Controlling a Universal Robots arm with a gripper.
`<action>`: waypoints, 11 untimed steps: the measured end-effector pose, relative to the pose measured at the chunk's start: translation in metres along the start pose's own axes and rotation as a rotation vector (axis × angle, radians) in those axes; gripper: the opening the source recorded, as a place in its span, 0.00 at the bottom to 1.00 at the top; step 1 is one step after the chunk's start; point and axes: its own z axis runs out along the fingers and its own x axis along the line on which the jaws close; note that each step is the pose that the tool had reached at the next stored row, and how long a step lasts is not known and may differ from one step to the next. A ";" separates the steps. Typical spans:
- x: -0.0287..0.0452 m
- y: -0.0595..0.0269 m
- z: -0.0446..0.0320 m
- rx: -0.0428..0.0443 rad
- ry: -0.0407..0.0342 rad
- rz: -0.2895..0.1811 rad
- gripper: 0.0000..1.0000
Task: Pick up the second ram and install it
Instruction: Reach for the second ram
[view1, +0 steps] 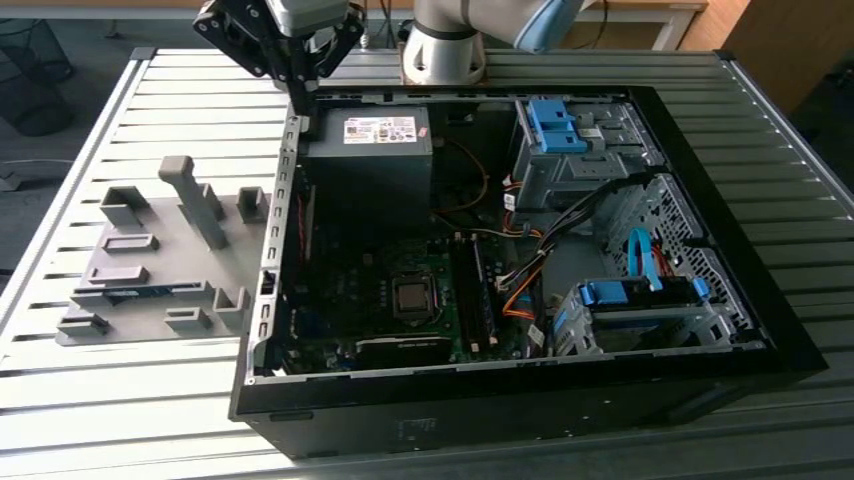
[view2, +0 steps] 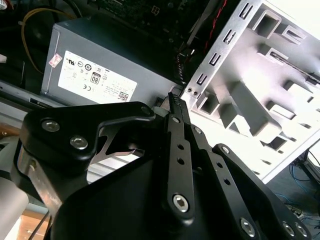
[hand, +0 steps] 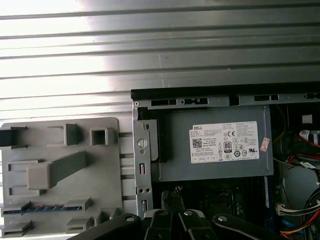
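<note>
An open computer case (view1: 534, 398) lies on its side on a slatted metal table (view1: 147, 405). Inside it are a grey power supply (view1: 367, 165) with a pale label, a motherboard (view1: 354, 290) carrying a square processor socket (view1: 414, 296) and long black memory slots (view1: 470, 290), a tangle of orange and black cables (view1: 518, 285), and two metal drive cages (view1: 567, 165) fitted with blue latches. On the exterior view's left of the case sits a grey fixture plate (view1: 174, 215) with raised blocks. The second ram (view1: 134, 292) stands on edge in a low holder on that plate, its blue-green edge also showing in the first wrist view (hand: 45, 206). The gripper (view1: 304, 105) hangs above the case's rear corner beside the power supply, well apart from the ram. Its two slim black fingers are pressed together with nothing between them, as both wrist views show (view2: 172, 97) (hand: 171, 194).
</note>
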 end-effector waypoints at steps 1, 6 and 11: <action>0.0007 0.0000 0.0000 0.0001 0.0000 0.000 0.11; 0.0044 -0.0003 -0.0001 0.0001 0.0000 0.000 0.11; 0.0081 -0.0006 -0.0002 0.0001 0.0000 0.000 0.11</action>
